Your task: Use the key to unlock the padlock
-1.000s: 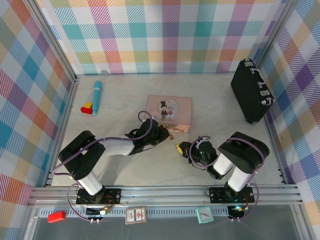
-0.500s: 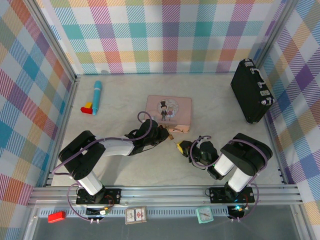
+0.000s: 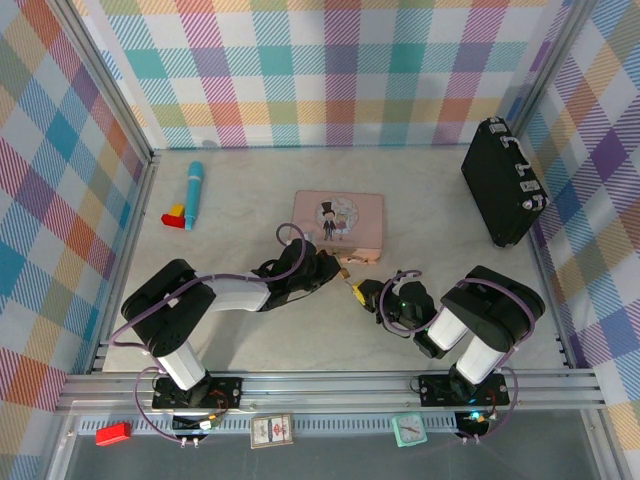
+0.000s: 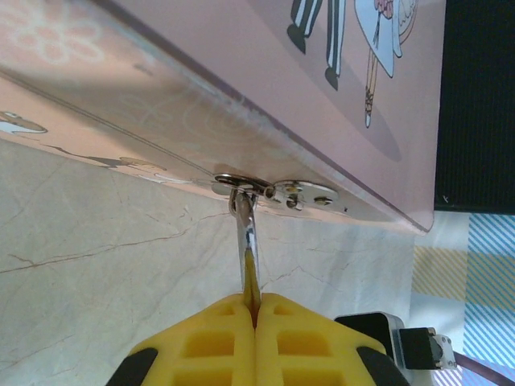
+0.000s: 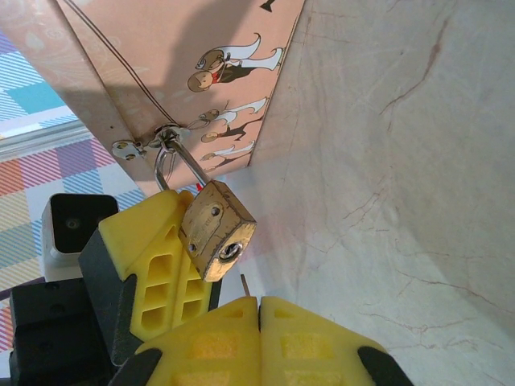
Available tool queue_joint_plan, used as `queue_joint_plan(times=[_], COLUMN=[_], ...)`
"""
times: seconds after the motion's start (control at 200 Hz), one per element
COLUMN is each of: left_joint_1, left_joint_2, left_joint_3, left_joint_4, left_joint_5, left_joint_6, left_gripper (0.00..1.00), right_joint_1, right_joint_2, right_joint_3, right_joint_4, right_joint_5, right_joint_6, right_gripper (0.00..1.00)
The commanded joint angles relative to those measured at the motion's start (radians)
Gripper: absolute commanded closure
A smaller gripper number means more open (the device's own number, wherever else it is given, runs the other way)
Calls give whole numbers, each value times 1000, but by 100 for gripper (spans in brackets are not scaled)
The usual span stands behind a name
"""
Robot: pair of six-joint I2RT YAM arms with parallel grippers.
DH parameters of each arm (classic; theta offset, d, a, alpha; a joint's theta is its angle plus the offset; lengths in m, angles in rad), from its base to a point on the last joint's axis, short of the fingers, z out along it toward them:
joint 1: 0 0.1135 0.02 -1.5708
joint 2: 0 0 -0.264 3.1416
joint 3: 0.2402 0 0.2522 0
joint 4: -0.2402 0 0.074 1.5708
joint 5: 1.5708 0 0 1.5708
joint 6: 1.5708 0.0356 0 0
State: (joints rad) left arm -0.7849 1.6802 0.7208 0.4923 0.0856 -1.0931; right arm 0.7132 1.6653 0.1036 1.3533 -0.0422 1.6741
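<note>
The brass padlock (image 5: 217, 229) hangs by its silver shackle (image 4: 244, 225) from the hasp of the pink tin (image 3: 338, 225). My left gripper (image 4: 254, 301) is shut on the padlock body, seen edge-on between the yellow fingers. In the right wrist view the keyhole faces my right gripper (image 5: 259, 301), which is shut on the key (image 5: 245, 284). Only the key's thin tip pokes out, just below the keyhole and a small gap short of it. From above, the two grippers meet at the tin's front edge, the left gripper (image 3: 333, 268) on one side and the right gripper (image 3: 358, 292) on the other.
A black case (image 3: 503, 182) stands at the back right against the plaid wall. A blue marker (image 3: 194, 193) and a red and yellow block (image 3: 176, 216) lie at the back left. Marble tabletop (image 3: 250, 190) stretches around the tin.
My right gripper has crept slightly up and left toward the padlock. The left gripper and padlock have stayed in place.
</note>
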Motion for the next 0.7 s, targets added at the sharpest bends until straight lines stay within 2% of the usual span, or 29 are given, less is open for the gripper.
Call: queue_joint_plan(times=[0.0, 0.37, 0.695], left_joint_1=[-5, -9, -14], left_joint_2=[3, 5, 13], left_joint_3=[-12, -45, -46], left_joint_4=[142, 207, 218], left_joint_5=[17, 3, -4], left_joint_6=[-23, -44, -48], left_gripper=[100, 100, 100], right_joint_1=[5, 4, 5], right_joint_2=[1, -17, -7], right_joint_3=[-13, -21, 0], right_joint_4=[53, 53, 53], right_joint_5=[23, 74, 55], right_joint_6=[23, 70, 110], right_gripper=[100, 100, 100])
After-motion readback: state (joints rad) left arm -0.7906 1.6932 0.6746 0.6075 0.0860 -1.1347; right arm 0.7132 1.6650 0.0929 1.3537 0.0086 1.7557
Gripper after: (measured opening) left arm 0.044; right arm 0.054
